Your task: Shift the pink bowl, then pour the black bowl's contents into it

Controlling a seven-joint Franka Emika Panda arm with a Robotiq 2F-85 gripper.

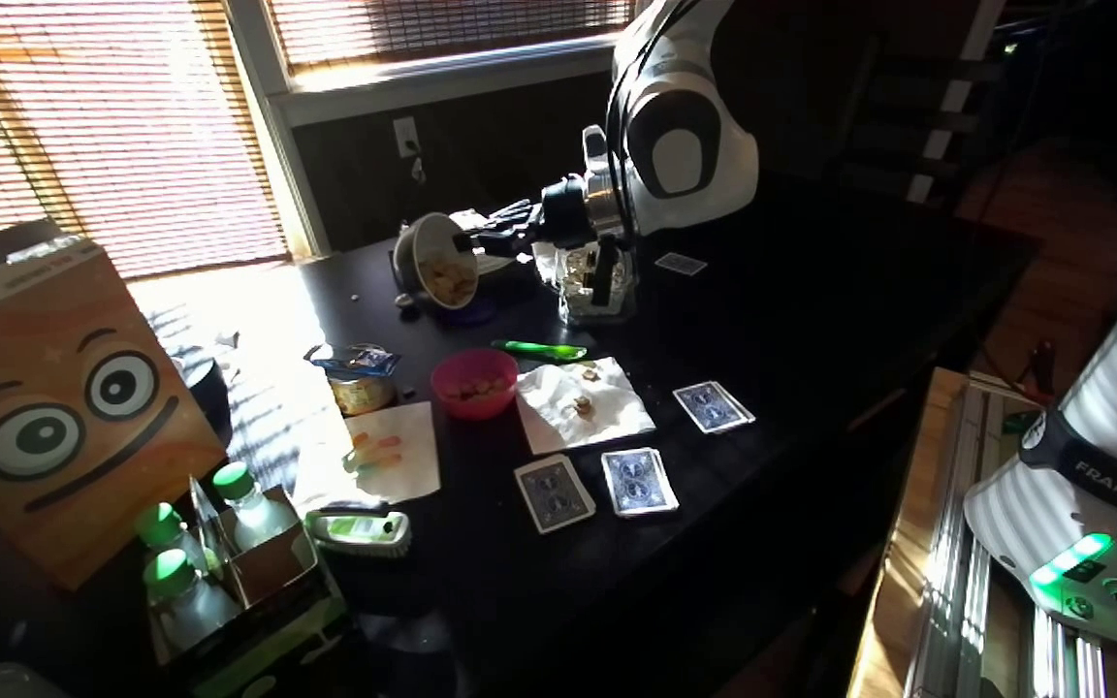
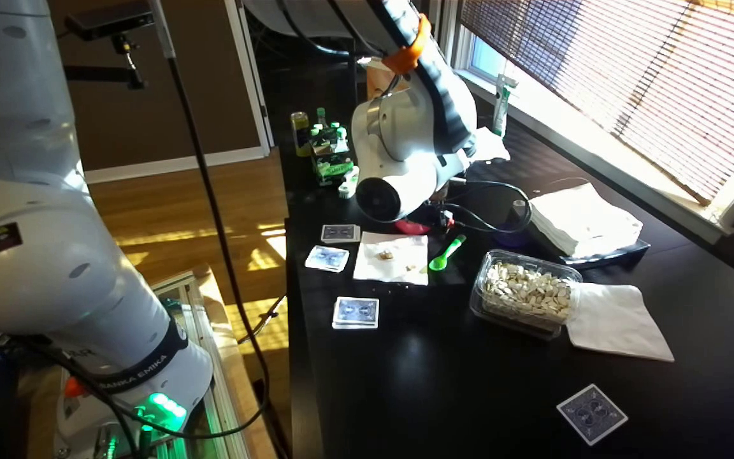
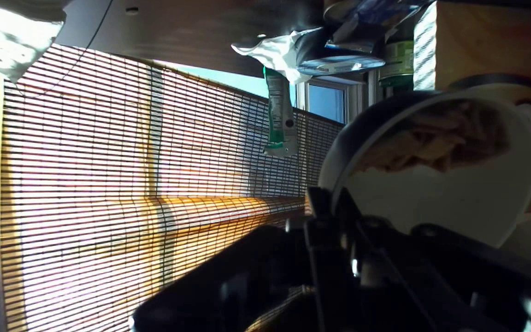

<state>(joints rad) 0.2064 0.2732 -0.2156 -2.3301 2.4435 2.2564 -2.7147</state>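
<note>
You have the black bowl (image 3: 440,196) tilted over, apparently off the desk (image 1: 762,330), its rim pinched in the fingers (image 3: 319,201), food pieces (image 1: 449,283) inside — so the pour seems unfinished. Slightly right, the pink bowl (image 1: 471,407) stands holding pieces too; its shift can't be judged. Far right, the arm's base (image 1: 1053,504) reads "FRANKA" — nothing else is legible.

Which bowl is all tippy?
The black bowl, gripped by the pincer: it leans sideways, while the pink bowl stands upright on the table.
</note>
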